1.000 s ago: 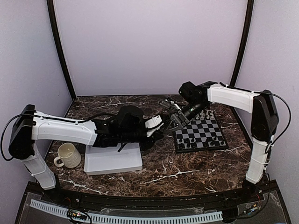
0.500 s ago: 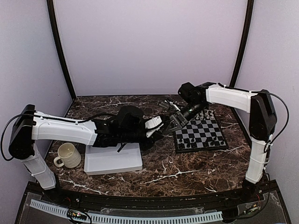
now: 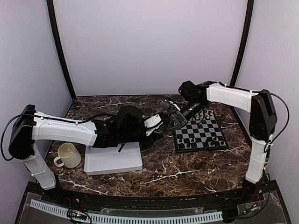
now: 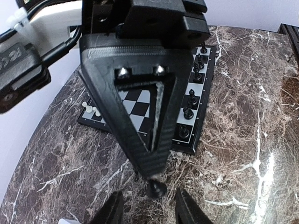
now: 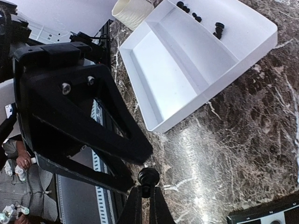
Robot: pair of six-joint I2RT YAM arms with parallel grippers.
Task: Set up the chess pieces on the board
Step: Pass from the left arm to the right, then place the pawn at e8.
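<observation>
Right wrist view, lower centre: right end effector (image 5: 145, 190) pinches a tiny black round-headed chess piece (image 5: 148, 177); left end effector (image 4: 149, 204) stands spread. Handover looks complete, so placement on the black-and-silver checked board (image 4: 140, 109) should follow.

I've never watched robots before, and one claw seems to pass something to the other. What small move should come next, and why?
Probably the right gripper should carry the tiny black chess piece to the black-and-silver checked chessboard: it is shut on the piece, and the left gripper stands open on either side of it.
</observation>
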